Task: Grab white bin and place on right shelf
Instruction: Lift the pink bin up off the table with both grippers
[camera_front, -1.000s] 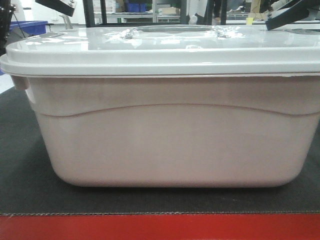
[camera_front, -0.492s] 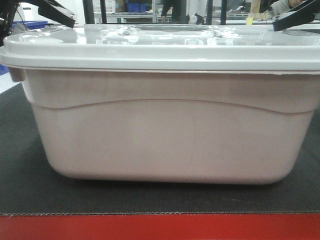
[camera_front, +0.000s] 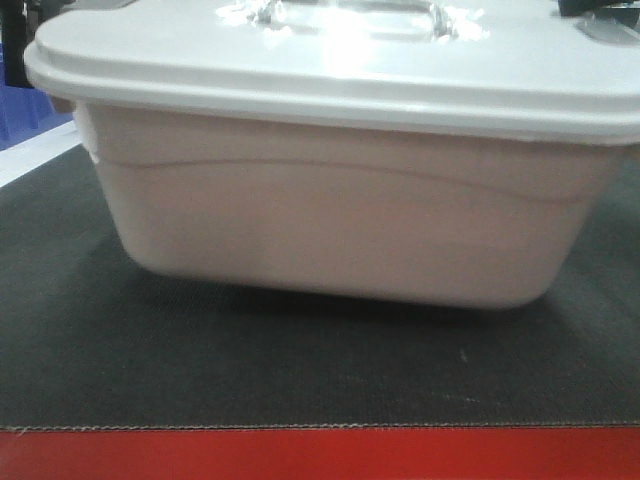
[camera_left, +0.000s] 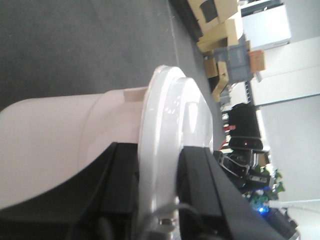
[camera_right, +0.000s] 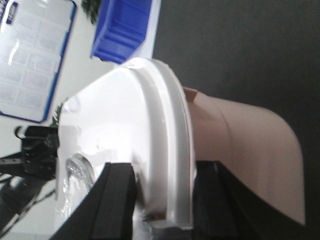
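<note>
While your left hand and right hand each clamp the white bin by its lid rim, it tilts above the dark-matted desk.

The white bin is smooth, pinkish plastic; its lid is glossy; the desk covering is matt and rough.

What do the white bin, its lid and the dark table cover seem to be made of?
The white bin: likely moulded plastic, smooth and semi-matt, with rounded corners. Its lid: glossy plastic, showing bright reflections. The dark cover: perhaps rubber or foam mat, matt with fine texture.
</note>
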